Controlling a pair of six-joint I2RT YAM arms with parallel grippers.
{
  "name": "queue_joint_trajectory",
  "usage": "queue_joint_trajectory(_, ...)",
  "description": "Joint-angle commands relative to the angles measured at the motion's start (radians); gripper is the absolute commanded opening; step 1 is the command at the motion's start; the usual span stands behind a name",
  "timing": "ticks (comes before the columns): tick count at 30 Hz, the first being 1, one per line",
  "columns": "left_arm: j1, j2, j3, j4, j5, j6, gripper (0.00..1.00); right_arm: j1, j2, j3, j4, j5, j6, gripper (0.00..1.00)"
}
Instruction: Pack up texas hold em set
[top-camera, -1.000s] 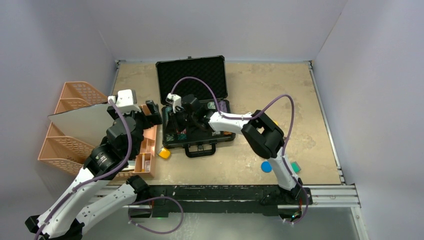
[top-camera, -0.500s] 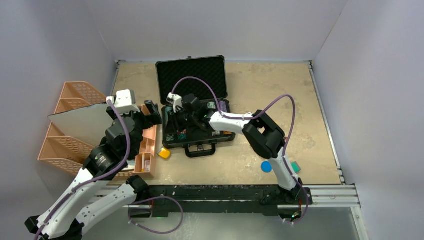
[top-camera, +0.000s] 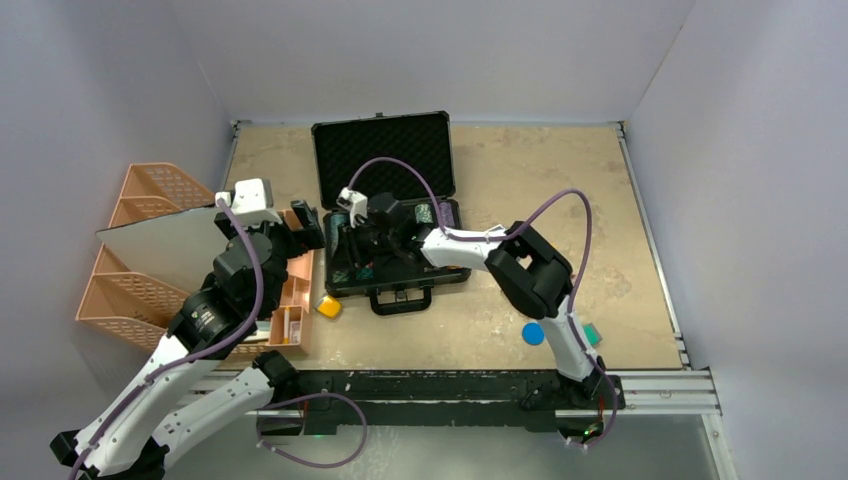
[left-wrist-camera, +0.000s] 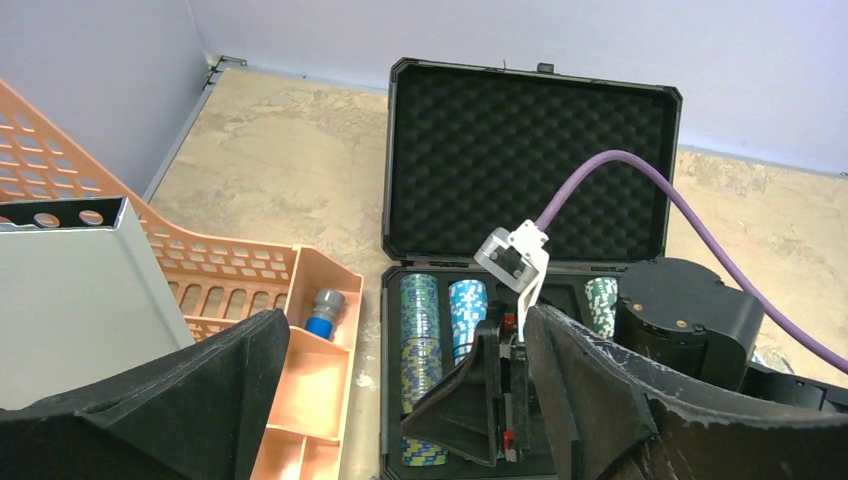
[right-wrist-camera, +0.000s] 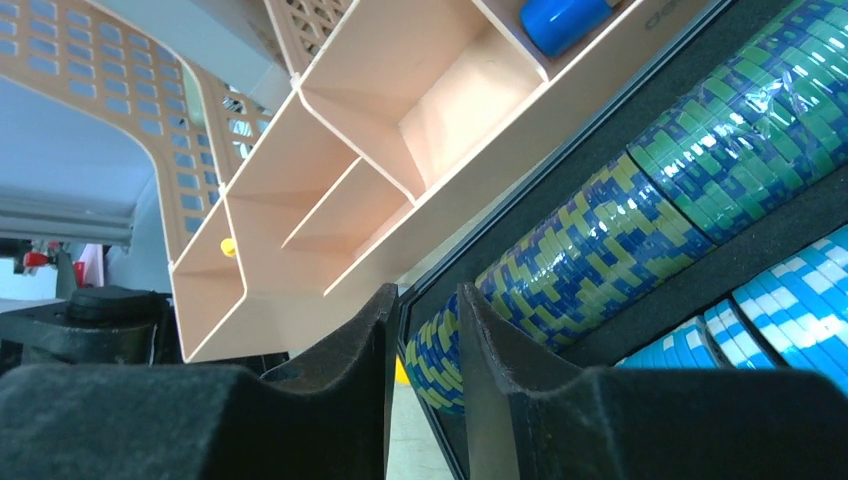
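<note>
The black briefcase (top-camera: 385, 150) lies open, its foam lid leaning back and its base (top-camera: 440, 272) in front. Multicoloured chip stacks lie in its slots: a green-blue column (left-wrist-camera: 420, 340), a light blue stack (left-wrist-camera: 466, 310) and a green stack (left-wrist-camera: 600, 305). My right gripper (top-camera: 352, 240) reaches into the left part of the base, just above the blue-yellow chips (right-wrist-camera: 590, 250). Its jaws stand a narrow gap apart with nothing between them (right-wrist-camera: 425, 300). My left gripper (top-camera: 305, 228) hovers wide open and empty over the orange tray's edge, facing the case (left-wrist-camera: 405, 320). No card decks show.
An orange divided tray (top-camera: 290, 300) lies left of the case and holds a blue-grey cylinder (left-wrist-camera: 322, 312). Orange baskets (top-camera: 150, 185) and a grey panel (top-camera: 160, 250) stand further left. A yellow block (top-camera: 329, 307), a blue disc (top-camera: 532, 333) and a green block (top-camera: 592, 335) lie in front.
My right gripper has shifted slightly to the right inside the case. The left arm has barely moved.
</note>
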Motion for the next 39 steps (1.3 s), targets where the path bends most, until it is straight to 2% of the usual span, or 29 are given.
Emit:
queue_joint_trajectory(1,0.006,-0.002,0.004,0.011,0.014,-0.008,0.92,0.001,-0.085,-0.066,0.13,-0.068,0.02,0.31)
queue_joint_trajectory(10,0.006,-0.005,0.002,0.014,0.025,-0.003,0.92,0.001,-0.037,-0.063,0.115,-0.054,0.104,0.29)
queue_joint_trajectory(18,0.006,-0.016,-0.003,0.021,0.025,0.0,0.92,0.0,0.008,-0.035,0.02,-0.01,0.13,0.27)
queue_joint_trajectory(21,0.006,-0.015,-0.004,0.023,0.025,0.002,0.92,0.001,0.017,-0.019,-0.063,0.042,0.115,0.26)
queue_joint_trajectory(22,0.006,-0.015,-0.004,0.024,0.026,0.003,0.92,0.0,0.011,-0.017,-0.088,0.106,0.099,0.25)
queue_joint_trajectory(25,0.006,-0.013,-0.005,0.024,0.025,0.005,0.92,0.005,-0.059,-0.051,-0.072,0.178,0.036,0.25)
queue_joint_trajectory(32,0.006,-0.015,-0.003,0.029,0.027,-0.004,0.92,0.004,-0.262,-0.162,0.126,0.073,0.027,0.29)
queue_joint_trajectory(36,0.006,-0.026,0.002,0.037,-0.003,0.02,0.93,0.005,-0.424,-0.26,0.101,0.162,0.076,0.28)
queue_joint_trajectory(39,0.006,-0.044,0.002,0.031,-0.005,0.011,0.93,0.004,-0.553,-0.331,-0.03,0.309,0.103,0.29)
